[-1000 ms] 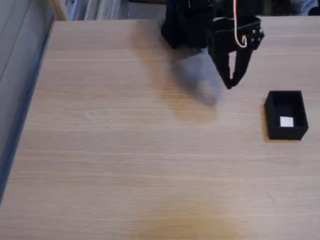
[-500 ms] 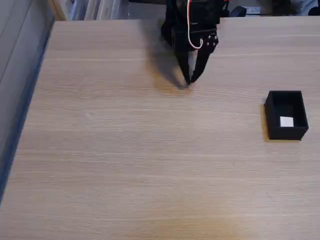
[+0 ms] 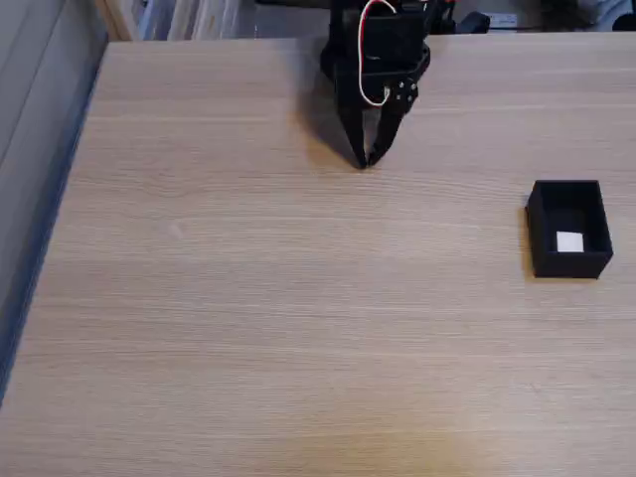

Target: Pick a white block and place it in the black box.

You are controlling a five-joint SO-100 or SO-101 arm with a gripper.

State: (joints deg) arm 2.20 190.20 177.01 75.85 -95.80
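Observation:
A small white block (image 3: 569,242) lies inside the black box (image 3: 540,231), which stands on the wooden table at the right of the fixed view. My black gripper (image 3: 365,159) hangs far to the left of the box, near the table's back edge, pointing down at the tabletop. Its two fingers meet at the tips, so it is shut with nothing between them.
The light wooden table (image 3: 298,318) stretches wide in front of and to the left of the gripper. Its left edge drops off along a grey floor strip (image 3: 40,149). Cluttered items sit beyond the back edge.
The arm swung left and back from near the box to the table's back middle. The fingers stayed closed. The white block stayed in the box.

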